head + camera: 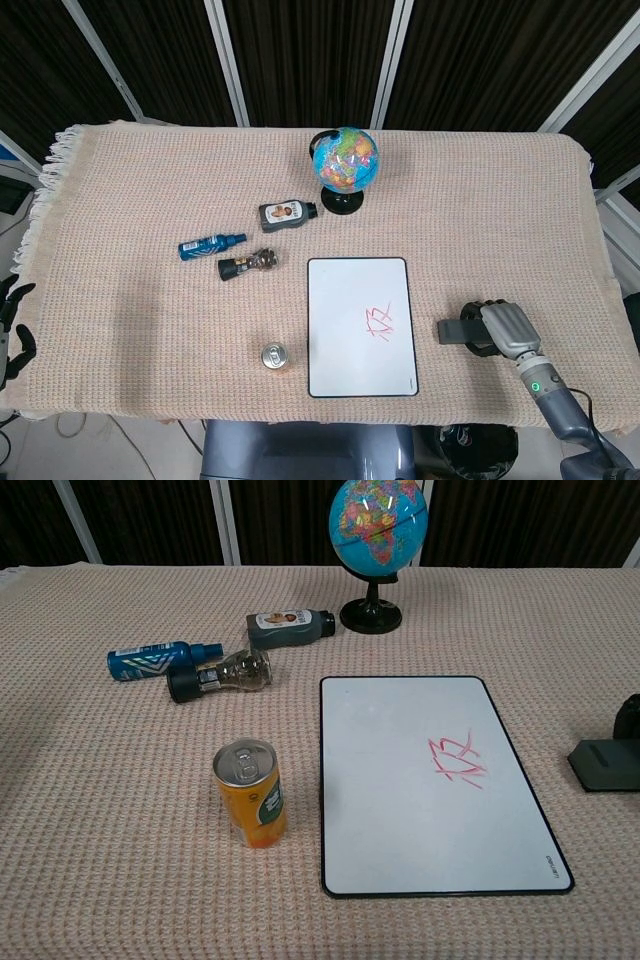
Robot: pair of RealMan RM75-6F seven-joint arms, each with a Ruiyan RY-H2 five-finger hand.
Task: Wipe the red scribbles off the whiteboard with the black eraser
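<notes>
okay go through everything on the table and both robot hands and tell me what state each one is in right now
whiteboard: flat, red scribbles unwiped
black eraser: on the cloth right of the board, right robot hand over it, grip unclear
left robot hand: off the table's left edge, holding nothing
orange can: upright, unopened
globe: upright on stand
blue bottle: on its side
grey bottle: on its side
clear bottle: on its side

black eraser (608,764): cut by chest-view edge | right robot hand (505,327): grip hidden

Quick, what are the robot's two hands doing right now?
Left hand: open, holding nothing.
Right hand: on the black eraser; grip cannot be told.
</notes>
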